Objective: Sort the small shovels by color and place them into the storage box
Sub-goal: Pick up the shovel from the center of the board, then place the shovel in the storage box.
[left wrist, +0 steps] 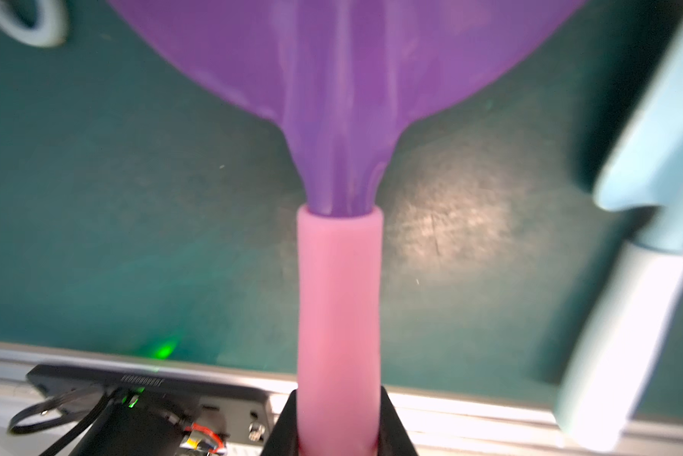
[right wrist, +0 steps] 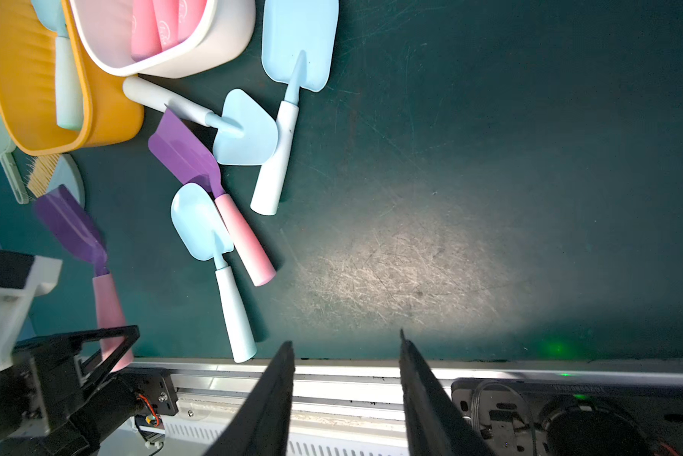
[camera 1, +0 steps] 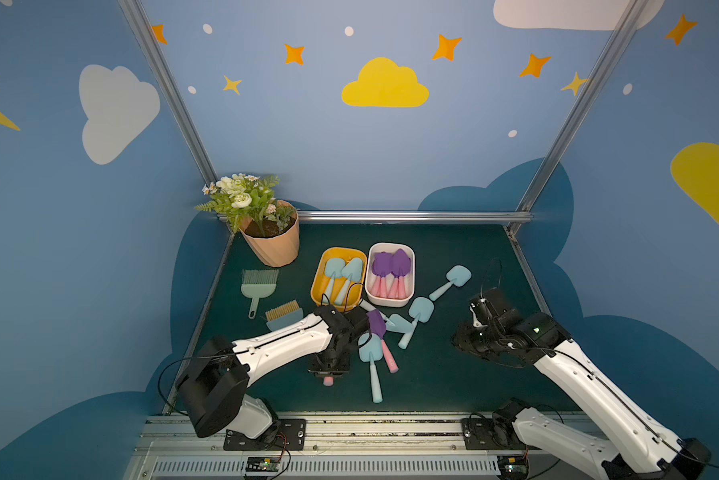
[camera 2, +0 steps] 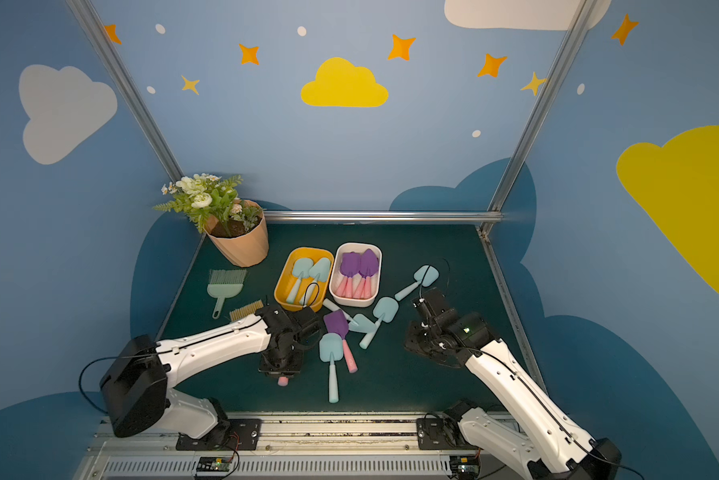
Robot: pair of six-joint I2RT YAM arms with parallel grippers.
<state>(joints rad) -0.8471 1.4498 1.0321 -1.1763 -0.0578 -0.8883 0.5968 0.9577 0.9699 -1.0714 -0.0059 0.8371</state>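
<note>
While in left gripper (left wrist: 339, 425), purple shovel (left wrist: 343, 98).

The purple blade of the pink-handled plastic toy shovel (left wrist: 339, 276) was cut off in the left wrist view, and the pale blue plastic shovel (left wrist: 640, 308) alongside was blurred.

The left arm (camera 1: 283, 345) stretches forward, wrist bent down, the left end effector (left wrist: 339, 410) clamped on the pink handle of a purple shovel (left wrist: 343, 79); the right arm (camera 1: 578, 374) holds the right end effector (right wrist: 345, 339) well above the table, jaws parted, empty
</note>
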